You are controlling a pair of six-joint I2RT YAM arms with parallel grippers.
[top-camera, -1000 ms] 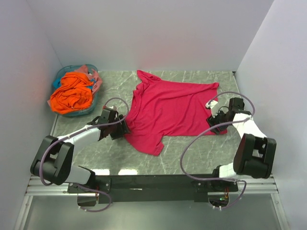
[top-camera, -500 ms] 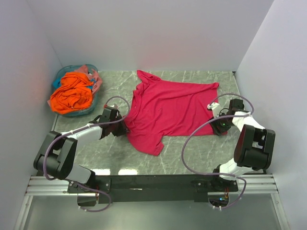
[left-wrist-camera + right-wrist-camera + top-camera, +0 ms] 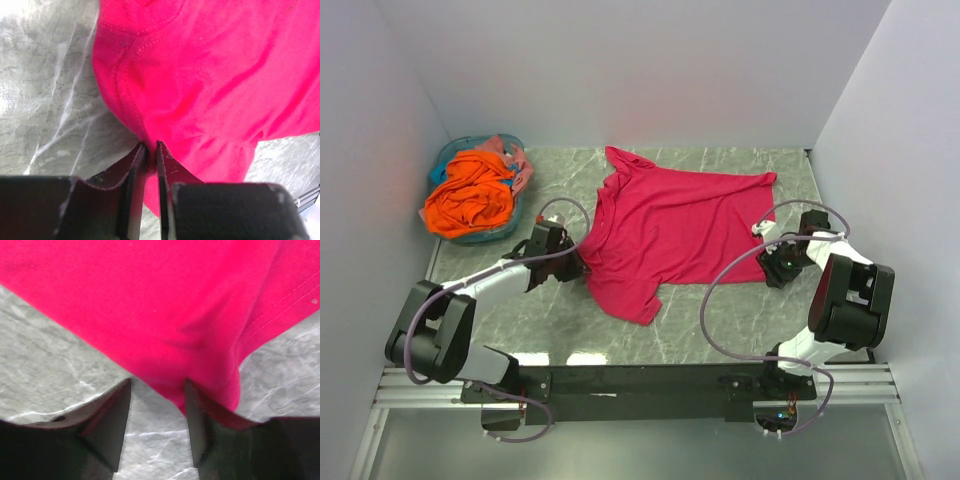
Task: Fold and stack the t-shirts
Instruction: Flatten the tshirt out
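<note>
A crimson-pink t-shirt lies spread flat on the table, collar at the far left. My left gripper is at its left edge and shut on a fold of that cloth, as the left wrist view shows. My right gripper is at the shirt's near right hem corner. In the right wrist view its jaws stand open, low over the table, with the hem edge reaching between them. The orange t-shirt and a bit of the salmon-pink t-shirt lie heaped in the basket.
The round teal basket stands at the far left corner. White walls close in the back and both sides. Marbled grey table shows in front of the shirt.
The right arm has drawn in and its gripper has shifted slightly toward the hem corner. The left arm shifted a little at the shirt's left edge. The shirt has barely moved.
</note>
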